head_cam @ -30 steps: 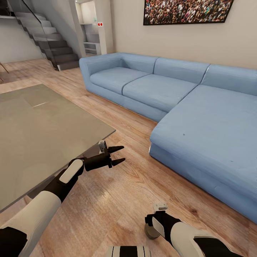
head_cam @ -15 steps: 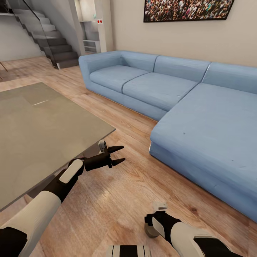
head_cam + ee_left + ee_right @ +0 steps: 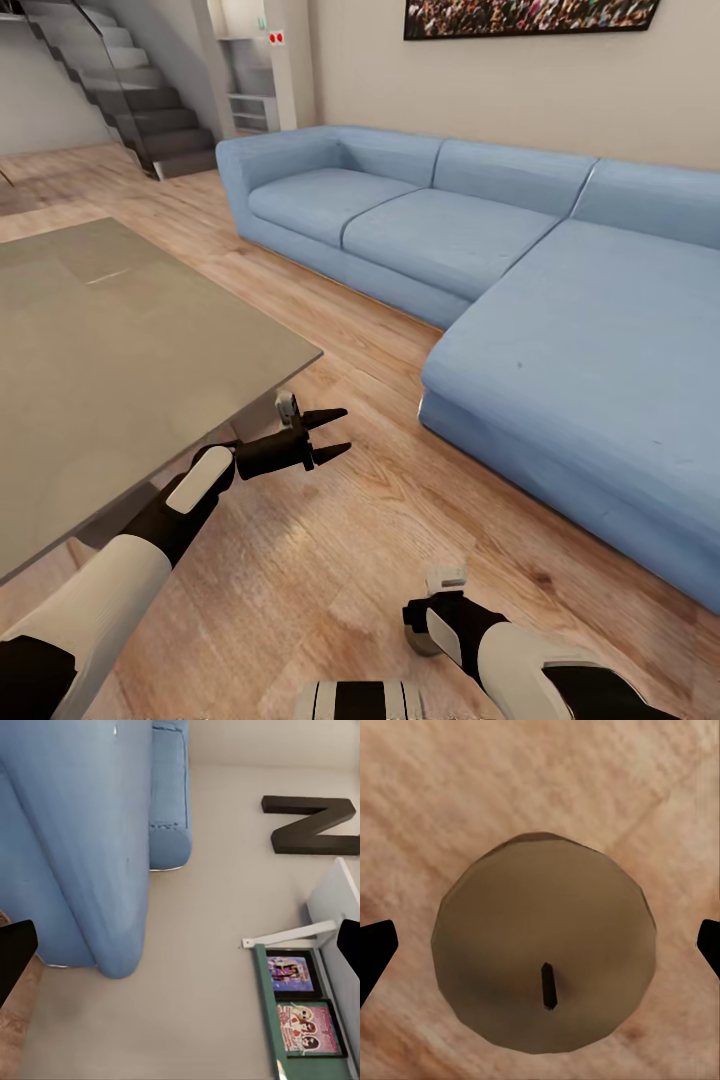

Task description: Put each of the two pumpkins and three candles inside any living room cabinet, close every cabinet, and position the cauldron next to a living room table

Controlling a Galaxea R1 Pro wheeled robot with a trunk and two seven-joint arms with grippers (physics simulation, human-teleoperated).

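candle [image 3: 540, 952]: brownish, round top with dark wick, stands on wood floor [image 3: 330, 540] directly beneath right gripper [image 3: 540, 945], centred between its fingertips, untouched | right gripper: jaws spread wide, empty | left gripper [image 3: 332, 433]: jaws parted, empty, beside grey table [image 3: 120, 350] corner, pointing toward blue sofa [image 3: 560, 330]

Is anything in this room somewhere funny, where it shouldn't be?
Yes. A brown candle stands upright on the wooden floor, right under the right gripper, whose fingers are spread wide on either side of it. Candles usually sit on a table or shelf. The blue sofa looks tidy.
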